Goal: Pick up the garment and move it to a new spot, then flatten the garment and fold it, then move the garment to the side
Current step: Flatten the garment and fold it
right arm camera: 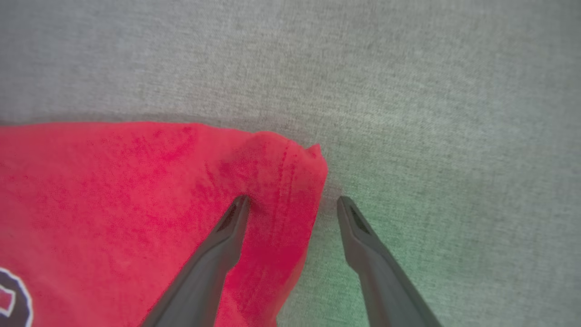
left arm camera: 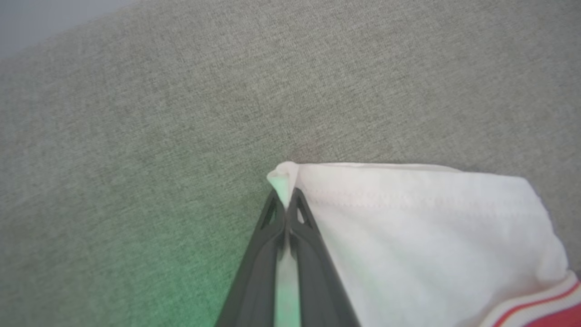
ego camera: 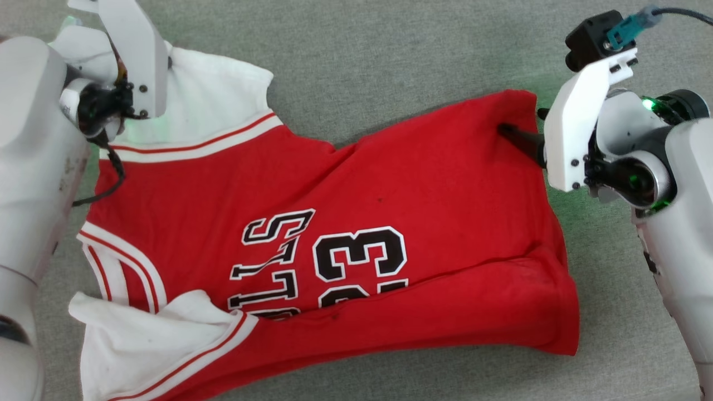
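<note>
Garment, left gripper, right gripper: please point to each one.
garment (ego camera: 434,184), head view, red body cloth.
left gripper (left arm camera: 286,196), left wrist view, fingertips shut on white sleeve corner.
right gripper (right arm camera: 294,200), right wrist view, between open fingertips.

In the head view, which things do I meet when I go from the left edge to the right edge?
Left arm → the garment's white sleeve → BULLS lettering → number 23 → right gripper.

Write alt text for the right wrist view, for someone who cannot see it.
The right gripper is open, its two dark fingers straddling the corner of the red garment: one fingertip on the cloth, the other over the grey fabric surface beside it. Part of a black, white-edged print shows at lower left.
</note>
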